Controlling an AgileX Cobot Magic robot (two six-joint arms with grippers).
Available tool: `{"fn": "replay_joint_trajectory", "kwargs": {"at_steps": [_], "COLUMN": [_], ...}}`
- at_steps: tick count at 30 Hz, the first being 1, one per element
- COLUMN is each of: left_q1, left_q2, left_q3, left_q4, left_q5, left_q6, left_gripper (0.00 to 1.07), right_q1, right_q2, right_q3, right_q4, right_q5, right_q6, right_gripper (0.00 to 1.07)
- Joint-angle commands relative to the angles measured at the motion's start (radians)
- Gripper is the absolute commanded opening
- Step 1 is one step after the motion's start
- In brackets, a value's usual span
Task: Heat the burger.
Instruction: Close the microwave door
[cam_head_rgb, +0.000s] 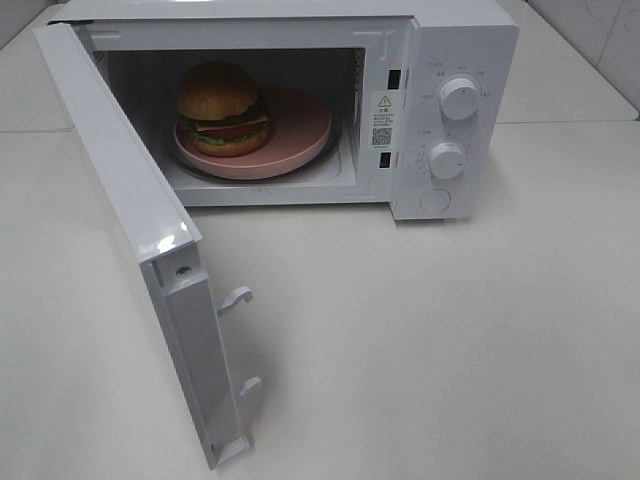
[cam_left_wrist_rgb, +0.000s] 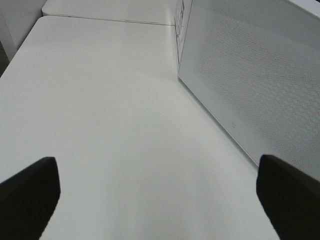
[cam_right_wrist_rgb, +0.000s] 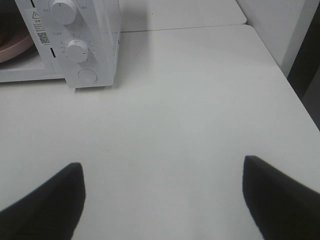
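Both jaws spread wide above table (cam_right_wrist_rgb: 190, 100), burger (cam_head_rgb: 222, 108) on plate (cam_head_rgb: 300, 130) inside microwave (cam_head_rgb: 470, 40), door (cam_head_rgb: 110, 170) standing open

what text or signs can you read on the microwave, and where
No words can be read.
Sticker on the microwave front: warning triangle, print too small.
QR code below it: no legible text.
Marks around the upper knob and lower knob: blurred.

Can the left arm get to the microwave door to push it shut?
Probably yes. The open door stands close beside the left gripper, which is open and empty, with only table showing between them.
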Motion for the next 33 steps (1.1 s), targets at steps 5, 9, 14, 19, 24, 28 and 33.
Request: {"fn": "replay_joint_trajectory", "kwargs": {"at_steps": [5, 9, 14, 19, 24, 28, 33], "left_q1": [-0.004, -0.004, -0.004, -0.004, -0.004, -0.004, -0.004], "left_q2": [-0.012, -0.012, 0.002, 0.022, 0.022, 0.022, 0.022], "left_q3": [0.001, 0.001, 0.001, -0.010, -0.042, -0.042, -0.033], "left_q4": [-0.004, -0.004, -0.004, -0.014, -0.046, -0.033, 0.008], "left_q5": [0.000, 0.000, 0.000, -0.011, -0.096, -0.183, -0.314], "left_q6": [0.001, 0.001, 0.001, -0.003, -0.007, -0.006, -0.006], "left_gripper": [1.00, 1.00, 1.00, 1.00, 0.99, 0.92, 0.65], "right_q1": [-0.007, -0.007, -0.007, -0.007, -0.007, -0.007, -0.007], "right_q2": [-0.030, -0.030, -0.030, -0.030, -0.030, -0.030, -0.030], "right_q3": [0.003, 0.003, 0.003, 0.003, 0.003, 0.003, 0.003], "right_q4": [0.004, 0.004, 0.004, 0.004, 0.004, 0.004, 0.004], "right_q5": [-0.009, -0.009, -0.009, -0.009, -0.009, -0.009, -0.009], "right_q6": [-0.010, -0.010, -0.010, -0.010, -0.010, -0.010, -0.010], "right_gripper": [0.76, 0.76, 0.76, 0.76, 0.76, 0.76, 0.76]}}
